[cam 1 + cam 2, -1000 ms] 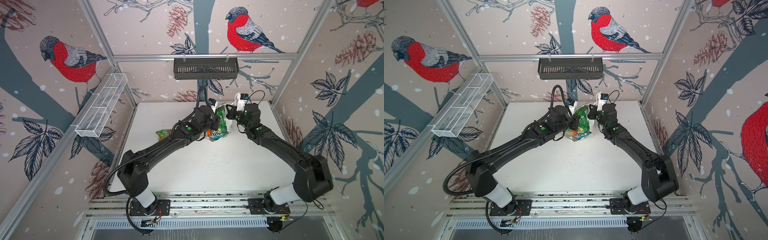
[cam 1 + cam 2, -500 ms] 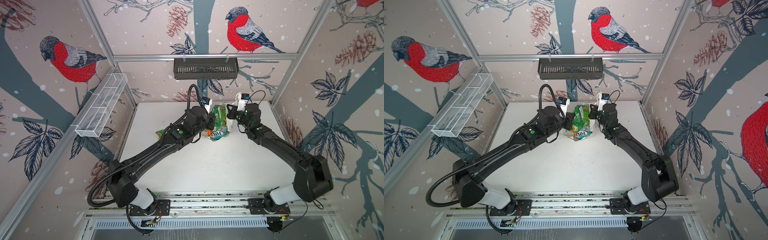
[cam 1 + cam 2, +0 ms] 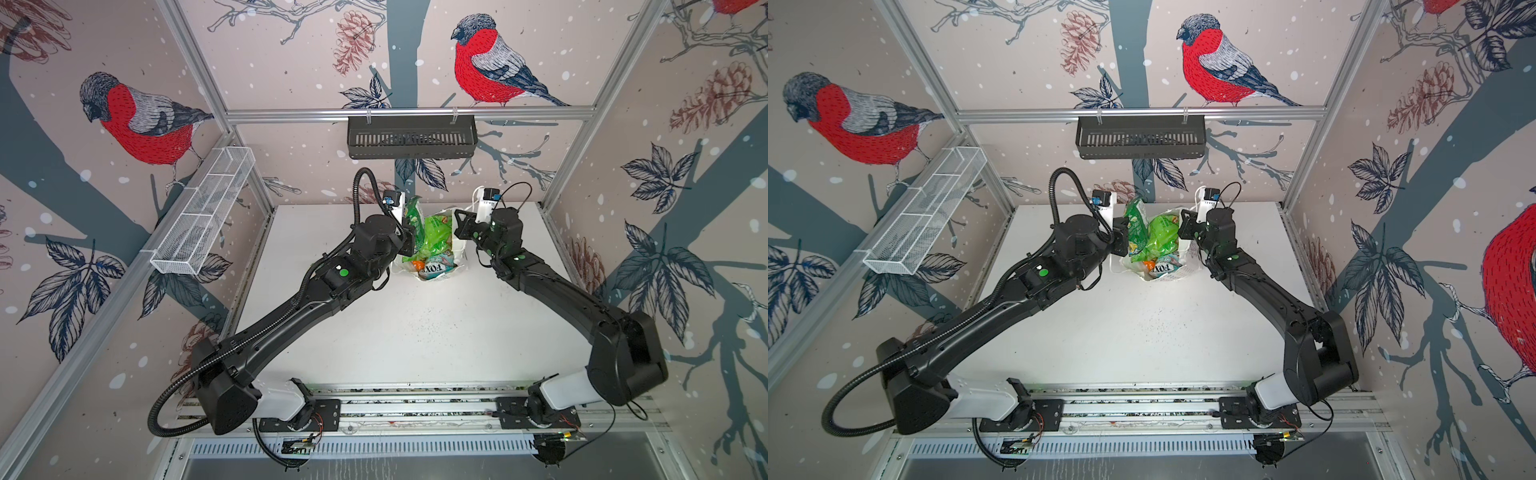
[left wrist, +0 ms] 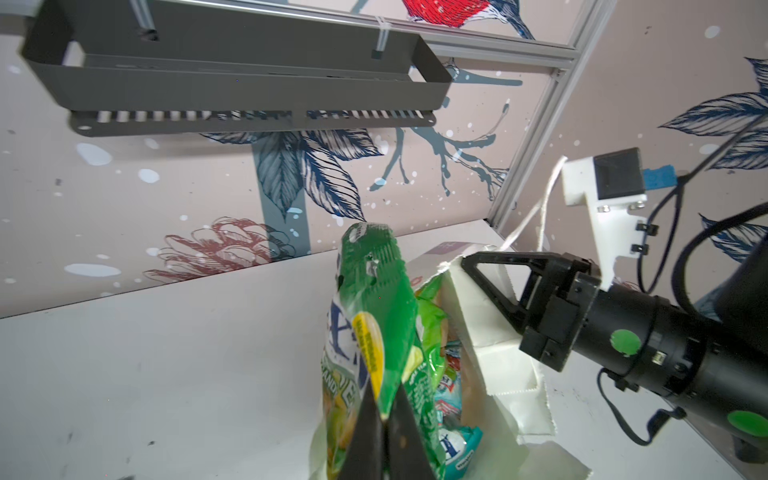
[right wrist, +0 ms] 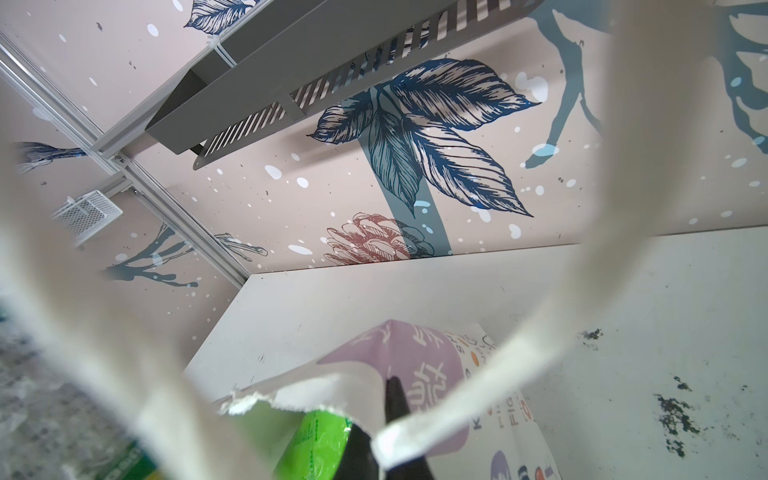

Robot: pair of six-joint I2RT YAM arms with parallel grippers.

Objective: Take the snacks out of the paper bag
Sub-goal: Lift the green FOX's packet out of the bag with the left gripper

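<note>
The paper bag (image 3: 460, 253) sits near the middle of the desk's (image 3: 415, 332) far edge, with its mouth open upward. The left gripper (image 4: 384, 419) is pressed together on the side of a green packet (image 4: 374, 299), partway up, pinching it. The packet stands upright in the fingertips at the left side of the bag's mouth, its top well above the rim. The right gripper (image 4: 467, 261) is closed on the bag's right rim, pinching the torn paper edge beside a purple label (image 5: 415, 361). A white cord handle (image 4: 540, 208) loops up behind that gripper and hangs blurred across the right wrist view. More snacks lie inside the bag: a bright green packet (image 3: 436, 226), an orange packet (image 3: 417, 264) and a teal packet (image 3: 433, 271) toward the near side of the mouth. Dark specks (image 5: 673, 415) dot the desk.
</note>
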